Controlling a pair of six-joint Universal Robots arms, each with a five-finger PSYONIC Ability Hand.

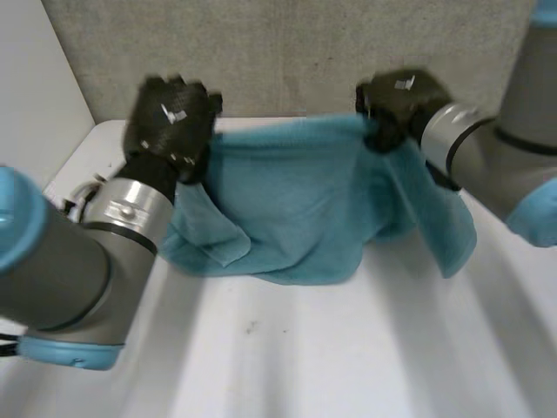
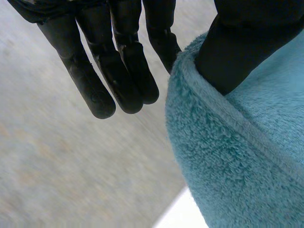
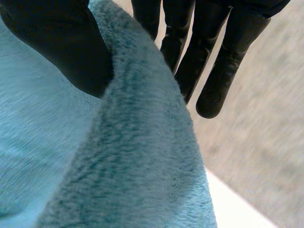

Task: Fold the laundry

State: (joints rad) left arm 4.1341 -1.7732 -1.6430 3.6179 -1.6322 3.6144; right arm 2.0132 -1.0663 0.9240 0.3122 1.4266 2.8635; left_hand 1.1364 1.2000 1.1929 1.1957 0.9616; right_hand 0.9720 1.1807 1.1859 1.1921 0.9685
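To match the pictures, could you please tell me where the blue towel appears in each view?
Head view: blue towel stretched between left hand and right hand.
Left wrist view: blue towel pinched under the thumb, beside the fingers.
Right wrist view: blue towel likewise under the thumb.
Shared landmark: the grey wall.

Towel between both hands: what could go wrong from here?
1. The left hand and right hand each pinch just the top edge of the blue towel between thumb and straight fingers; that shallow hold could slip.
2. The towel's lower part lies bunched on the table, with a flap doubled over below the left hand; laying it down may trap creases.
3. A loose end hangs outside the right hand, so the fold may come out uneven.
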